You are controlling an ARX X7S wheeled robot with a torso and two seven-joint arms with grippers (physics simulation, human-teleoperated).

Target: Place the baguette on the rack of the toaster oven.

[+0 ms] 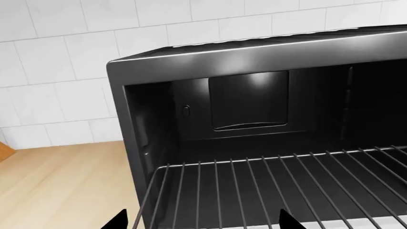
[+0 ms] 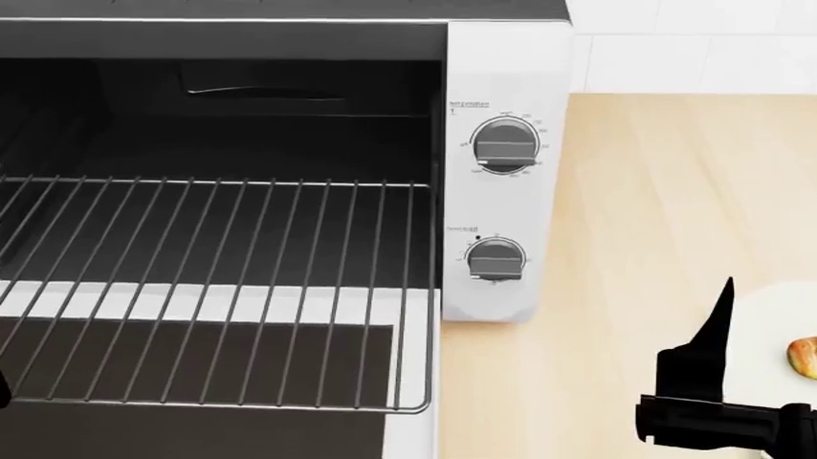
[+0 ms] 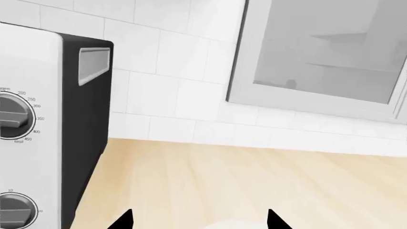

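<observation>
Right gripper (image 2: 715, 382) hangs at 5 o'clock in the head view, fingertips parted, empty. Baguette (image 2: 805, 357) lies just beyond on a white plate (image 2: 766, 325), mostly cut off. Judged light, crusty, crushable: pinch mid-length, gently. Rack (image 2: 217, 287) pulled out, bare. Left gripper (image 1: 203, 222) spread, empty.

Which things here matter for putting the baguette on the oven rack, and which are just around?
For the job:
baguette, at the head view's right edge
rack, pulled out
toaster oven, door open
right pincer, open, near the baguette

Just around:
white plate under the baguette
two knobs
counter
tiled wall
window
</observation>
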